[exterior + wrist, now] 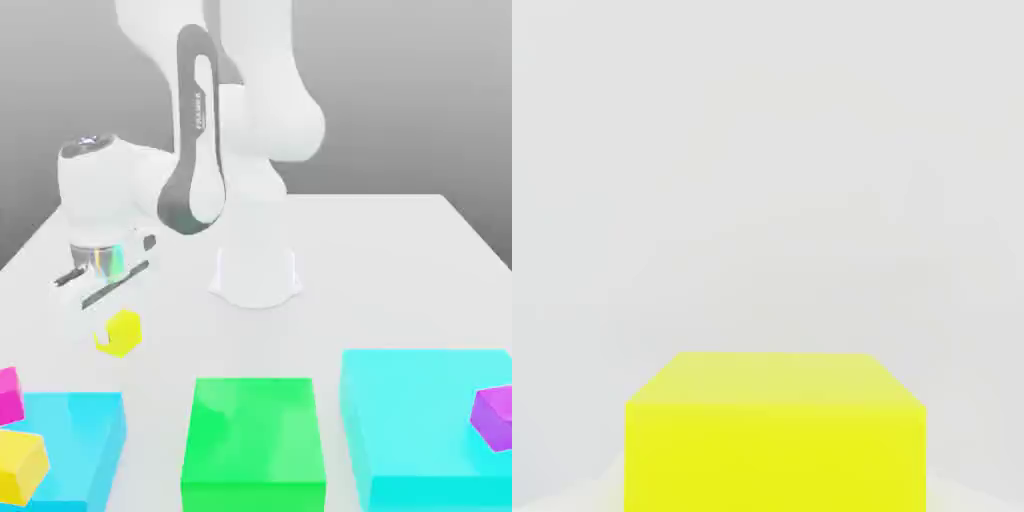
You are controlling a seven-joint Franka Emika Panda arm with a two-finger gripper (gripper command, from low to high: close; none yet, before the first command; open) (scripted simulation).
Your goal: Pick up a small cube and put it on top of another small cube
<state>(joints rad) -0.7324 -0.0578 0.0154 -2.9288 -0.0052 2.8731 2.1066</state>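
The small lemon-yellow cube sits tilted at the exterior view's left, directly under my hand. My gripper reaches down onto it from above and is shut on it. In the hand view the same small cube looms very close, with plain white table behind it. A magenta cube and a warmer golden-yellow cube rest on a low cyan block at the front left. A purple cube lies on the large cyan block at the front right.
A green block stands between the two cyan blocks along the front. The arm's white base rises from the middle of the white table, just right of my hand.
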